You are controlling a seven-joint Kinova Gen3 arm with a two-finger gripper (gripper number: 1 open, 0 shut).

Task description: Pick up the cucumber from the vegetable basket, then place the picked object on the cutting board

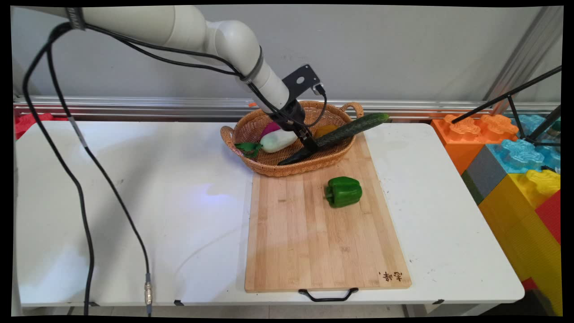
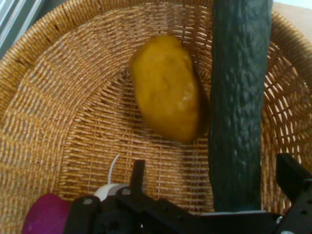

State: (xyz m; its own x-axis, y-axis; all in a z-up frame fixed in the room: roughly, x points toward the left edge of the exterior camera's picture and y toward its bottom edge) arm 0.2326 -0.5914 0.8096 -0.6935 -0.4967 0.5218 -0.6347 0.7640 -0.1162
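Reaching: tool (image 2: 214,183) down inside the basket (image 1: 269,167)
Tool: fingers wide, either side of the cucumber (image 2: 239,102)
Cucumber: slanting over the basket's rim
Potato (image 2: 168,87): just beside the cucumber
Pepper (image 1: 343,191): on the cutting board (image 1: 314,242)

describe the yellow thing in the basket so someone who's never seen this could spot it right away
Find the wicker basket at the far end of the wooden cutting board. Inside it, a long dark green cucumber lies with one end sticking out over the rim. The yellow-orange potato sits right beside the cucumber, the only rounded, golden lump there, unlike the white radish and the purple vegetable.
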